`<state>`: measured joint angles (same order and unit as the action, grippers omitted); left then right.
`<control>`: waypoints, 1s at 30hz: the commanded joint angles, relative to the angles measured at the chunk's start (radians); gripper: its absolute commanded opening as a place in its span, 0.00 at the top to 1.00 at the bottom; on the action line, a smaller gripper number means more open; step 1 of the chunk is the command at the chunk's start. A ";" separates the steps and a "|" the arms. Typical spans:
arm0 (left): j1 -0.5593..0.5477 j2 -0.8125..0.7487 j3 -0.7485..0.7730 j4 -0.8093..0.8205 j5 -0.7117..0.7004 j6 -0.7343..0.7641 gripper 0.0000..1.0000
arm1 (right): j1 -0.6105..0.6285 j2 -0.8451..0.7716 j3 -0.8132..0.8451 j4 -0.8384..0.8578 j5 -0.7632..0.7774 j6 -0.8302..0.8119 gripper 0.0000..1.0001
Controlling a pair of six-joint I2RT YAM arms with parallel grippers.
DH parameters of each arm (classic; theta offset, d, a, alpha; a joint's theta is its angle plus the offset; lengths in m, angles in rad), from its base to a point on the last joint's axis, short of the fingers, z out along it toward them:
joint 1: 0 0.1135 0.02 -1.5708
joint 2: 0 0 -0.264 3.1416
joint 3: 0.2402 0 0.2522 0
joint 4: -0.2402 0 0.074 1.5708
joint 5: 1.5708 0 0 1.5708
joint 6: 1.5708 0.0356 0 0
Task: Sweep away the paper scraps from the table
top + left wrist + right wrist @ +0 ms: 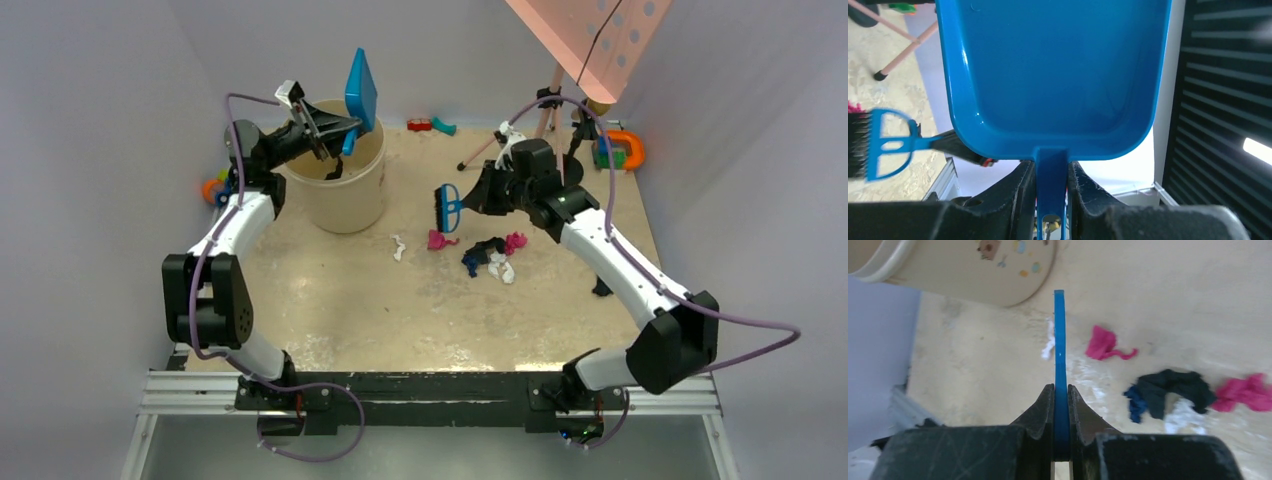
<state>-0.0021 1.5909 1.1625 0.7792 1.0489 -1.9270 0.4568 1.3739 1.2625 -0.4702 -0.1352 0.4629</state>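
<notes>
Right claw (1060,390) is clamped on the blue brush (447,208) by its handle, beside the paper scraps (490,255) (pink, dark blue, white) lying mid-way across the bench (400,310); farther back, the left claw (1051,172) pinches the blue dustpan (1053,75) handle, pan tipped up over the cream bucket (345,195).

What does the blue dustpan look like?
The dustpan is shiny bright blue plastic: a wide, shallow tray with a raised rim and a thin handle. It looks empty inside. The left gripper pinches the handle and holds the pan tipped up on end above the beige bucket at the back left.
</notes>
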 commanded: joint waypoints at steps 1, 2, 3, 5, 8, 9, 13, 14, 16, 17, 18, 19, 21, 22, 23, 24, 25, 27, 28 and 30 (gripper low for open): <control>0.002 -0.013 -0.014 0.280 0.027 -0.181 1.00 | 0.012 0.077 -0.064 0.256 -0.342 0.222 1.00; 0.002 -0.022 -0.017 0.272 0.034 -0.167 1.00 | 0.022 0.105 -0.071 0.294 -0.369 0.252 1.00; 0.002 -0.032 -0.018 0.258 0.041 -0.151 1.00 | 0.034 0.141 -0.069 0.313 -0.375 0.273 1.00; 0.002 -0.056 -0.016 0.215 0.061 -0.101 1.00 | 0.066 0.193 -0.056 0.329 -0.349 0.296 1.00; 0.002 -0.121 0.008 0.064 0.108 0.041 1.00 | 0.109 0.262 -0.045 0.364 -0.306 0.336 1.00; 0.002 -0.151 0.018 -0.022 0.120 0.116 1.00 | 0.117 0.282 -0.045 0.376 -0.287 0.352 1.00; -0.020 -0.278 0.114 -0.672 0.098 0.623 0.97 | 0.126 0.371 -0.041 0.399 -0.235 0.410 1.00; -0.031 -0.305 0.165 -0.893 0.058 0.780 0.96 | 0.128 0.389 -0.033 0.390 -0.218 0.414 1.00; -0.065 -0.322 0.270 -1.243 -0.069 1.042 0.96 | 0.130 0.413 -0.003 0.282 -0.114 0.427 1.00; -0.087 -0.324 0.316 -1.351 -0.120 1.156 0.96 | 0.130 0.424 0.024 0.189 -0.034 0.437 1.00; -0.107 -0.322 0.338 -1.429 -0.161 1.199 0.97 | 0.130 0.430 0.053 0.096 0.036 0.450 1.00; -0.127 -0.322 0.350 -1.488 -0.198 1.260 0.97 | 0.127 0.433 0.078 0.021 0.118 0.462 1.00; -0.166 -0.318 0.352 -1.589 -0.276 1.332 0.98 | 0.117 0.435 0.121 -0.122 0.236 0.469 1.00; -0.180 -0.316 0.348 -1.609 -0.313 1.360 0.99 | 0.110 0.431 0.137 -0.201 0.293 0.483 1.00; -0.196 -0.317 0.338 -1.642 -0.349 1.379 0.99 | 0.104 0.420 0.146 -0.265 0.339 0.494 1.00; -0.210 -0.320 0.324 -1.657 -0.381 1.391 1.00 | 0.102 0.401 0.147 -0.310 0.385 0.497 1.00; -0.226 -0.327 0.309 -1.666 -0.410 1.400 1.00 | 0.099 0.377 0.135 -0.342 0.422 0.500 1.00; -0.256 -0.344 0.275 -1.668 -0.458 1.410 1.00 | 0.098 0.314 0.104 -0.380 0.476 0.502 1.00; -0.272 -0.353 0.260 -1.671 -0.485 1.416 1.00 | 0.097 0.278 0.087 -0.389 0.495 0.496 1.00; -0.313 -0.364 0.243 -1.682 -0.534 1.427 1.00 | 0.090 0.215 0.060 -0.397 0.512 0.464 1.00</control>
<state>-0.2539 1.2530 1.4345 -0.7975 0.6643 -0.6094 0.5610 1.7153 1.3659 -0.6849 0.1730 0.9421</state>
